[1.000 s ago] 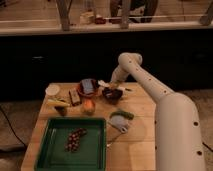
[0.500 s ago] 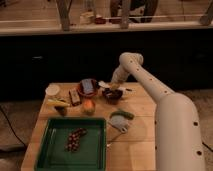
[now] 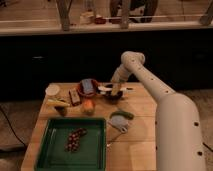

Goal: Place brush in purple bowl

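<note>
The gripper (image 3: 116, 90) sits at the far-centre of the table (image 3: 145, 107), wrist pointing down, directly over the purple bowl (image 3: 113, 98). How wide it's open can't be told, nor whether it has a grip on anything; its tip merges w/ the dark bowl.

A pale bar that looks like the brush (image 3: 105, 89) shows at rim height, sticking out on both sides of the gripper. Its long axis runs approx left-right in the view, across the bowl top. So the brush is right at the tool, not off to a side, and the bowl is straight below. Only one arm, so no choice of reach.

Judgement: the placing step is nearly done. What's left is prob. letting go, if that isn't done yet, and moving the gripper away. The risk is that the long brush bridges the rim or tips out instead of settling inside.

Nearby: red bowl (image 3: 87, 86) w/ a blue item just left of the purple one, an orange (image 3: 88, 105) in front, and a green tray (image 3: 50, 152) w/ grapes (image 3: 75, 139) nearer the camera, well apart.
</note>
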